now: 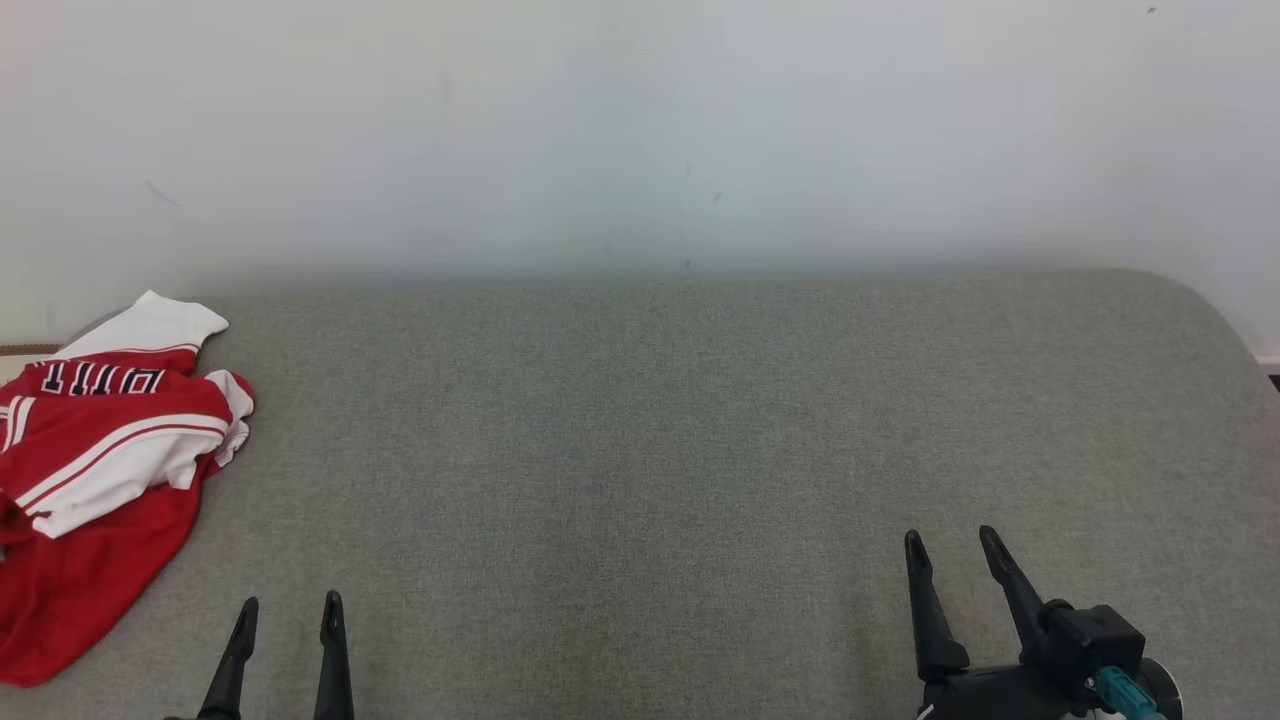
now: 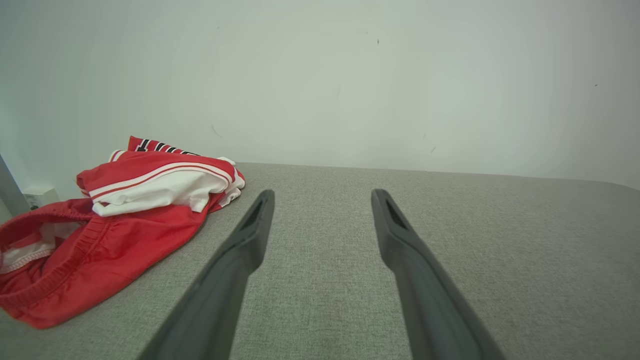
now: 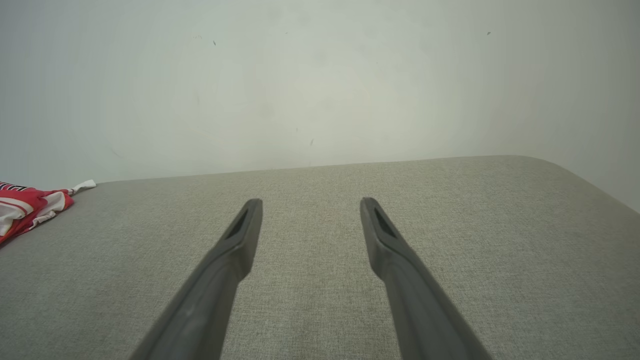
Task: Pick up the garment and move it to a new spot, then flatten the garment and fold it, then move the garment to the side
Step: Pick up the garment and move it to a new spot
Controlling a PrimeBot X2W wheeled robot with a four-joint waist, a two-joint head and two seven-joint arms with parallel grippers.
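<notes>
The garment (image 1: 105, 470) is a crumpled red and white jersey with dark lettering, lying at the far left of the grey surface. It also appears as the garment (image 2: 125, 220) left of my left fingers and as the garment (image 3: 27, 207) at the left edge of the right wrist view. My left gripper (image 1: 289, 612) stands open at the lower left, apart from the cloth, its fingers empty. My right gripper (image 1: 950, 540) is open at the lower right, far from the garment, holding nothing.
The grey fabric-covered surface (image 1: 700, 450) stretches wide, its far right corner rounded (image 1: 1200, 300). A pale wall (image 1: 640, 130) rises right behind it. A small white box (image 2: 40, 196) sits past the left end, behind the garment.
</notes>
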